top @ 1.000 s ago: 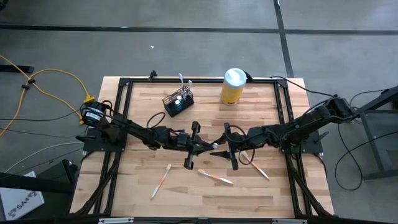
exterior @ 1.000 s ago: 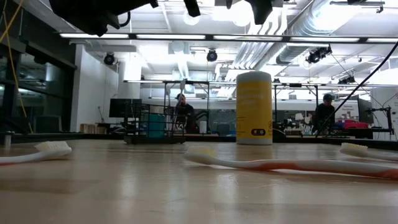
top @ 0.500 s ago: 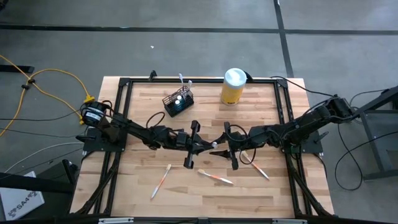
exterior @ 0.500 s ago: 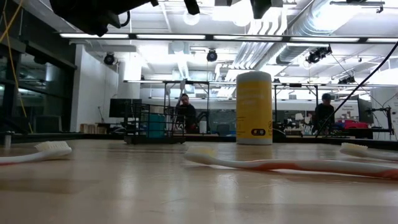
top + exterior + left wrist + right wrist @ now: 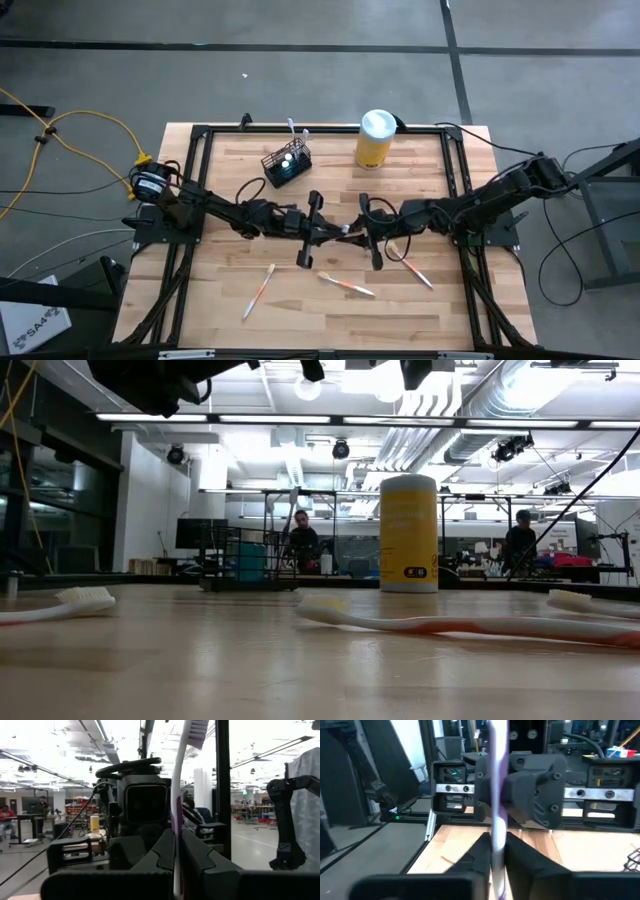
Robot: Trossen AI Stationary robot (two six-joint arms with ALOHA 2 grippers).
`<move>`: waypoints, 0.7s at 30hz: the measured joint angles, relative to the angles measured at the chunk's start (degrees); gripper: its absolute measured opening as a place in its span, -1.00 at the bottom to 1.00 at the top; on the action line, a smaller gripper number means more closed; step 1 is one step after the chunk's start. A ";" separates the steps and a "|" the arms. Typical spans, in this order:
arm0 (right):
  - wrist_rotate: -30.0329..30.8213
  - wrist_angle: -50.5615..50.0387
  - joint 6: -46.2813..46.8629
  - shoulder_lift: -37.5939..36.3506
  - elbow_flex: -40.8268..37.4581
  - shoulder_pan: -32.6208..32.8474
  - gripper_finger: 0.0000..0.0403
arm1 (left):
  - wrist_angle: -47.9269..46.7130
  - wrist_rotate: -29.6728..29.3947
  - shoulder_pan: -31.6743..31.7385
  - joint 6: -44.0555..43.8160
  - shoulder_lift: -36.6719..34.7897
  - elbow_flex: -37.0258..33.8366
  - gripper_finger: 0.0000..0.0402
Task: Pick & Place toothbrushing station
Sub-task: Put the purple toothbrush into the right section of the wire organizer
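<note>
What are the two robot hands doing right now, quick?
Left gripper: shut on the purple toothbrush.
Right gripper: closed around the same purple toothbrush, mid-table.

Both arms reach inward high over the middle of the table, their wrists facing each other. The left gripper has its fingers pressed together on a thin purple-and-white handle. The right gripper, just beside it, has its fingers closed around the same handle.
</note>
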 joint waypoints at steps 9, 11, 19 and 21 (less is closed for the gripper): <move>-2.98 -0.46 1.17 -0.02 0.00 -0.69 -0.89 | -0.14 0.11 -0.02 -0.02 -0.02 0.00 -0.86; -3.06 -0.99 1.30 -0.02 0.00 -0.66 -0.90 | -0.26 0.67 0.00 0.63 -0.02 0.00 -0.80; -3.01 -5.26 1.88 -0.02 0.04 -0.66 -0.90 | -0.96 1.88 0.09 -2.36 -0.22 0.00 -0.69; -3.00 -6.64 2.72 -0.02 0.04 -0.64 -0.90 | -2.98 2.85 0.59 -4.63 -0.56 0.00 -0.68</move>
